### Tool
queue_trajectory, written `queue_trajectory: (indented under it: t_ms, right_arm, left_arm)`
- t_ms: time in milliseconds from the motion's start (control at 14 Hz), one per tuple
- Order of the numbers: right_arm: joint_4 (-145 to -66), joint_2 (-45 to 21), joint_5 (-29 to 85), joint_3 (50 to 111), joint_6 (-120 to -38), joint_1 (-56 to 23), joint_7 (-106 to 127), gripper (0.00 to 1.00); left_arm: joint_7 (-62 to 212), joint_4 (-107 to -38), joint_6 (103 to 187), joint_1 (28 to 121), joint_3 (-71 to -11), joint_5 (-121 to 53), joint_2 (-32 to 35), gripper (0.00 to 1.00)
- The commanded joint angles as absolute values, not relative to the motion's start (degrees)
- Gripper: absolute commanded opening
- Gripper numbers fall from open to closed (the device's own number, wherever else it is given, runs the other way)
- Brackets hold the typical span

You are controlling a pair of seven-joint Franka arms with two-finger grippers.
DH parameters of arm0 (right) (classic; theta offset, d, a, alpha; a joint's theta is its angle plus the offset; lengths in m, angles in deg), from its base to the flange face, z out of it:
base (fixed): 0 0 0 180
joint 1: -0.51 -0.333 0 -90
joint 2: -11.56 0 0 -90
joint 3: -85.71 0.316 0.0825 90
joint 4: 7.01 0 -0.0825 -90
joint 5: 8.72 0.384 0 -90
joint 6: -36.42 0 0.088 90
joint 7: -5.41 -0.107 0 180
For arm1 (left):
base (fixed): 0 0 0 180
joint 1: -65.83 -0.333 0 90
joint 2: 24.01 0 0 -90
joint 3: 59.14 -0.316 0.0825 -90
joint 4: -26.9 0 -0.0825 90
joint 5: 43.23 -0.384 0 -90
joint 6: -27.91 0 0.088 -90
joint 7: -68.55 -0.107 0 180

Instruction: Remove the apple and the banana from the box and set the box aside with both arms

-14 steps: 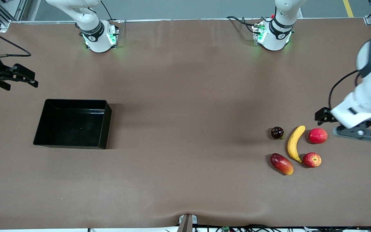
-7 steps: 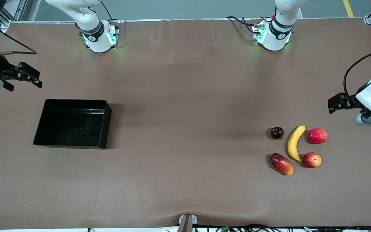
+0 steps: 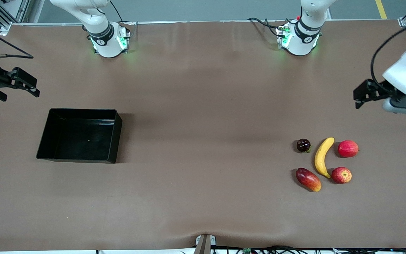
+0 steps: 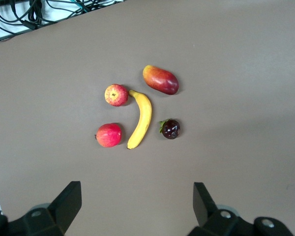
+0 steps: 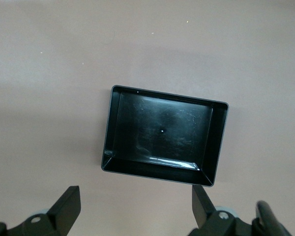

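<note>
Both claws hang spread and empty above the desk in the front view: the left claw over bare desk at the left arm's end, the right claw over the right arm's end; each arm reaches out sideways from its base; one black box sits on the desk at the right arm's end, well apart from five fruits at the left arm's end: one banana, one apple just beside its nearer tip, one plain red fruit, one dark round fruit, one oblong red-yellow fruit. Left wrist view: fingers wide apart, touching nothing, all five fruits below them, banana in the middle, apple by its end. Right wrist view: fingers wide apart and unladen; the box lies below with nothing visible inside.
</note>
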State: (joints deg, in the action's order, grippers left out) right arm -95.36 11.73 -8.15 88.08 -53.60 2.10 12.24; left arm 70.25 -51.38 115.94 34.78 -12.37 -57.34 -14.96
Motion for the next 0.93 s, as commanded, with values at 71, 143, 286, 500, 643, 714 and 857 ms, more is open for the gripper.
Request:
queue_trajectory:
  t_ms: [71, 143, 286, 500, 643, 714, 857]
  right_arm:
    - [-91.1, 9.0, -10.3, 88.0, -50.2, 1.5, 13.0, 1.0]
    - [-91.1, 9.0, -10.3, 88.1, -50.2, 1.4, 12.9, 1.0]
    - [-91.1, 9.0, -10.0, 88.1, -50.3, 1.5, 12.8, 1.0]
    - [-91.2, 9.0, -10.0, 88.0, -50.2, 1.5, 12.8, 1.0]
    - [-91.3, 9.0, -9.9, 88.0, -50.2, 1.6, 12.8, 1.0]
    - [-91.3, 9.0, -10.0, 88.0, -50.2, 1.6, 12.8, 1.0]
    - [-91.3, 9.0, -10.0, 88.1, -50.2, 1.6, 12.8, 1.0]
  left_arm:
    - [70.1, -54.5, 115.3, 47.5, -28.8, -50.2, -20.5, 1.0]
    - [70.1, -55.7, 115.3, 51.0, -33.4, -48.8, -21.5, 1.0]
    - [70.1, -58.5, 114.7, 56.3, -40.9, -44.7, -24.1, 1.0]
    - [70.3, -65.0, 114.4, 65.5, -51.6, -43.0, -29.0, 1.0]
    - [70.6, -69.1, 114.8, 68.3, -54.5, -43.0, -32.6, 1.0]
    - [70.7, -70.6, 115.0, 69.2, -55.8, -43.0, -34.1, 1.0]
    - [70.7, -72.0, 114.9, 69.8, -56.8, -43.0, -35.9, 1.0]
